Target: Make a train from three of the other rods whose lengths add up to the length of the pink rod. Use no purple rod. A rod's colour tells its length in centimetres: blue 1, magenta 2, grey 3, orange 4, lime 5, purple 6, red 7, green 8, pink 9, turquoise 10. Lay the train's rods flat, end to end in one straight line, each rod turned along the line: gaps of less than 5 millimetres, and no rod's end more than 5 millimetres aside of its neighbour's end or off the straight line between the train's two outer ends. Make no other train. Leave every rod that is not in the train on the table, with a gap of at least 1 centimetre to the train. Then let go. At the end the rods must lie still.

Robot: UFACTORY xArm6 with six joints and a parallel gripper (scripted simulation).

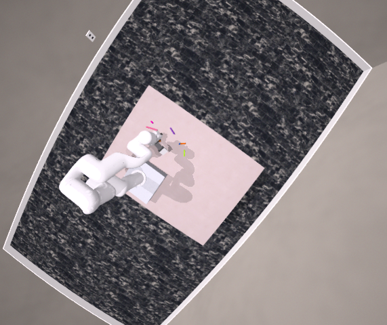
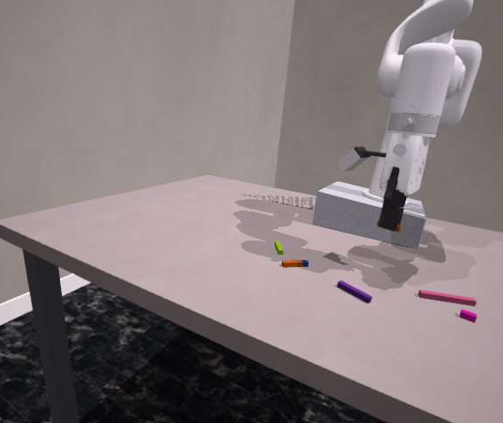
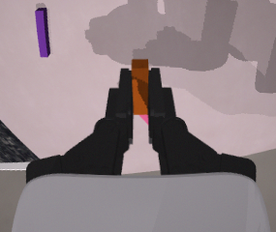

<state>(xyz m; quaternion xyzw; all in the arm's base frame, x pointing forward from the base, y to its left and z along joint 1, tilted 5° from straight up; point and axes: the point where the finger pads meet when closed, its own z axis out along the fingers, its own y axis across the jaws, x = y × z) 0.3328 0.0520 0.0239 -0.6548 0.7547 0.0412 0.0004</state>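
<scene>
My gripper (image 2: 389, 224) (image 3: 139, 85) is shut on an orange rod (image 2: 398, 227) (image 3: 139, 99), held above the table in front of the robot's base. A second orange rod (image 1: 183, 143) (image 2: 292, 263) lies flat with the blue rod (image 1: 179, 143) (image 2: 305, 263) at one end, in line; no gap shows. The lime rod (image 1: 184, 153) (image 2: 278, 248) lies near them, turned across their line. The pink rod (image 1: 151, 128) (image 2: 447, 297) lies apart, partly hidden in the wrist view. The magenta rod (image 1: 151, 122) (image 2: 468, 315) lies close beside it.
The purple rod (image 1: 172, 131) (image 2: 354, 292) (image 3: 43, 33) lies between the pink rod and the orange-blue pair. The robot's grey base block (image 1: 155, 180) (image 2: 356, 212) stands on the table (image 1: 217, 181) (image 2: 151, 255) behind the gripper. The arm's shadow falls near the lime rod.
</scene>
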